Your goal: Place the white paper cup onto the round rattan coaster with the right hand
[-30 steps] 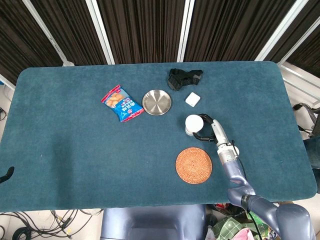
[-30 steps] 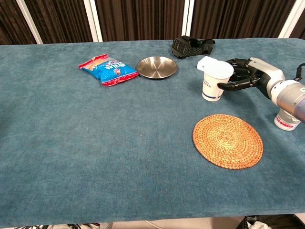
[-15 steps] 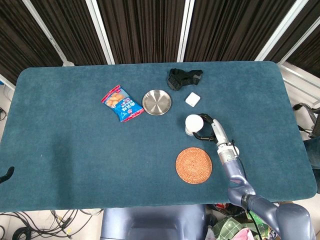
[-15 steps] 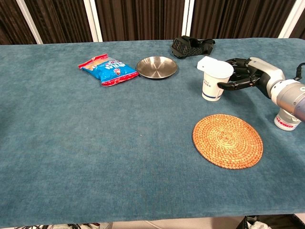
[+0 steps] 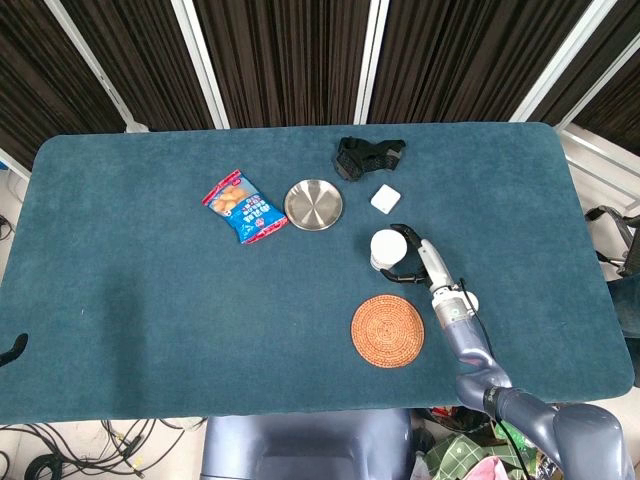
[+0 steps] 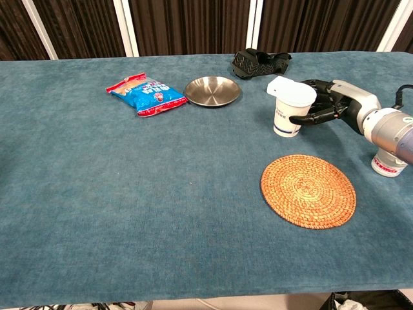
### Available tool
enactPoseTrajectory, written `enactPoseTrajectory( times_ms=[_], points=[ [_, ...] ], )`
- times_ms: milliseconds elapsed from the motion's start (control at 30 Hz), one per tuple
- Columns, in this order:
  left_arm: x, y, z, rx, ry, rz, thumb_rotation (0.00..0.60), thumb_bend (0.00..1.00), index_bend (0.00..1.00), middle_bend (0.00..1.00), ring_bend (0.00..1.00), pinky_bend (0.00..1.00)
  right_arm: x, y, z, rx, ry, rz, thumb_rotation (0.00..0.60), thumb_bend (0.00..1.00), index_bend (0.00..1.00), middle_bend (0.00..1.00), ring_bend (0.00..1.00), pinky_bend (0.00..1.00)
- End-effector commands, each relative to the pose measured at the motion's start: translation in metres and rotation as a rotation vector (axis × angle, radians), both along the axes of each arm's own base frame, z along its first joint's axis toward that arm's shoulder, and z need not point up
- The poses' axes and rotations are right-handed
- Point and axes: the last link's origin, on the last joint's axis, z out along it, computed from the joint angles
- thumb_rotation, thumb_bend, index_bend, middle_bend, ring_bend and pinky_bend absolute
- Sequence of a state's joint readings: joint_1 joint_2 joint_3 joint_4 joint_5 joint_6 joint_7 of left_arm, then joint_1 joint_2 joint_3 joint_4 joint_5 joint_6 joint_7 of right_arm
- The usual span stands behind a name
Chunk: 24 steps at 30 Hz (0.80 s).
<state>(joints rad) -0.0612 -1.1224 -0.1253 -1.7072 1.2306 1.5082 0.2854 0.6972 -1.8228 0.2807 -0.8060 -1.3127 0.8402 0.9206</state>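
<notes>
The white paper cup (image 5: 386, 246) (image 6: 292, 110) stands upright on the blue table cloth, just beyond the round rattan coaster (image 5: 387, 331) (image 6: 308, 190). My right hand (image 5: 412, 258) (image 6: 326, 103) is at the cup's right side. Its dark fingers curve around the cup wall, front and back, and the cup rests on the table. I cannot tell whether the fingers press on it. The coaster lies bare. Of my left hand (image 5: 10, 349) only a small dark tip shows at the table's left edge in the head view.
A blue and red snack bag (image 5: 244, 207) (image 6: 147, 93) and a metal plate (image 5: 314, 204) (image 6: 212, 90) lie left of the cup. A small white box (image 5: 385, 198) and a black object (image 5: 368, 156) (image 6: 260, 63) lie behind it.
My right hand has moved slightly toward the cup and its fingers have wrapped further around it. The cup has not moved.
</notes>
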Motion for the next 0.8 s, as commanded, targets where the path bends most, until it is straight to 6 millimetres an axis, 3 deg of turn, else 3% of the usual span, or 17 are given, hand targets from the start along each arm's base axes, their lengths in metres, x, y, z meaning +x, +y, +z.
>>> enactPoseTrajectory(
  times_ms=[33,167,367,800],
  points=[
    [0.0,0.0,0.0,0.002,0.0,0.001,0.6,0.24,0.0,0.04,0.0,0.0,0.001,-0.002,0.0,-0.002,0.003,0.0,0.6,0.12,0.17,0.2,0.2,0.11],
    [0.0,0.0,0.0,0.002,-0.001,0.003,0.6,0.24,0.0,0.04,0.0,0.0,0.003,-0.007,0.002,-0.017,0.007,0.0,0.6,0.13,0.24,0.26,0.26,0.14],
    [0.0,0.0,0.0,0.004,-0.002,0.005,0.6,0.24,0.0,0.04,0.0,0.0,0.004,-0.005,0.001,-0.039,0.016,0.011,0.6,0.22,0.37,0.41,0.38,0.23],
    [0.0,0.0,0.0,0.003,-0.002,0.008,0.6,0.24,0.0,0.04,0.0,0.0,0.004,0.002,0.012,-0.067,-0.012,0.047,0.6,0.26,0.4,0.41,0.38,0.23]
  ],
)
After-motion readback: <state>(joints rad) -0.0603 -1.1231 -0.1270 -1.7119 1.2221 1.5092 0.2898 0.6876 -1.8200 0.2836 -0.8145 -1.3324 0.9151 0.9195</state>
